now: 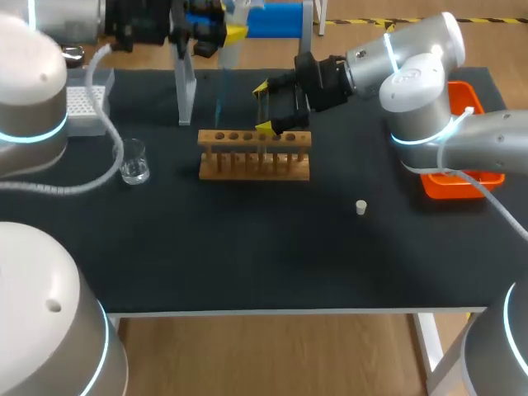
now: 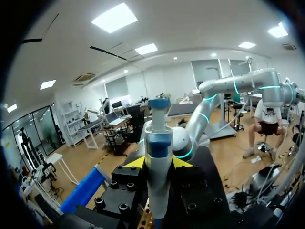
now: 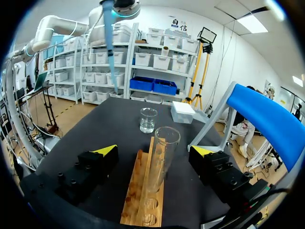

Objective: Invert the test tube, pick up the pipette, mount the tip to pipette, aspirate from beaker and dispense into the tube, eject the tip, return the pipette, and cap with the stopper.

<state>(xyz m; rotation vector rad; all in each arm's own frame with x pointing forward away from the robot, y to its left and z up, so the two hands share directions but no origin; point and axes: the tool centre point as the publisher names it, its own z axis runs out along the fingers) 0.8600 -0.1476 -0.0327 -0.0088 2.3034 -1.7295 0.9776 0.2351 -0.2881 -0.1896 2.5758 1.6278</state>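
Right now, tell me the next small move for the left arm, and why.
Probably swing the left tool over to the test tube and lower the tip of the pipette into it. The tip is already mounted and hangs in the air, not over the tube, while the test tube in the rack looks empty. Whether the tip already holds liquid, I cannot tell.
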